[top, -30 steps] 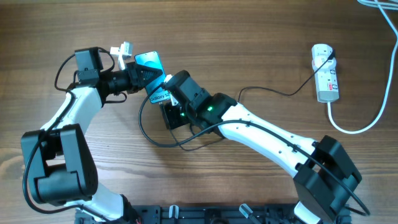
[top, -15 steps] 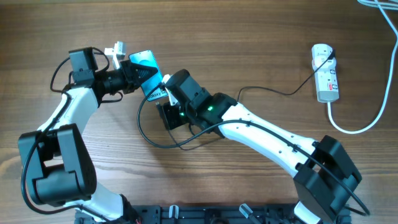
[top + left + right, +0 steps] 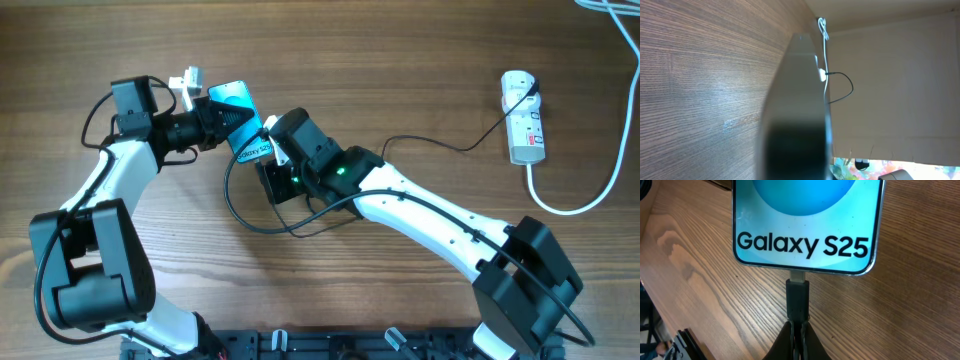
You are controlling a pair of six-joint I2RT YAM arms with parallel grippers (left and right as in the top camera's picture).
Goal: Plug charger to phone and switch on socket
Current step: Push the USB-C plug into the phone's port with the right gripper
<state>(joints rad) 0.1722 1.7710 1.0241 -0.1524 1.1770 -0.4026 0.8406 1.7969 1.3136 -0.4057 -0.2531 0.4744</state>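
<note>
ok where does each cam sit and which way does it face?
Overhead: above the wooden table, looking straight down; left arm, right arm, white power strip.
Left wrist: looks across the table past a blurred grey slab, likely the teal-screened smartphone edge-on; no jaws clear.
Right wrist: looks along its jaws, shut on the thin black charger cable's connector below the phone.
Overhead and right wrist share the phone.

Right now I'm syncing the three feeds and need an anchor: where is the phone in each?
Overhead: the phone is upper left of centre, between the two arms.
Left wrist: probably the blurred dark slab at centre, seen edge-on.
Right wrist: top centre, its "Galaxy S25" end meeting the charger tip.
Shared landmark: the wood-grain table.
</note>
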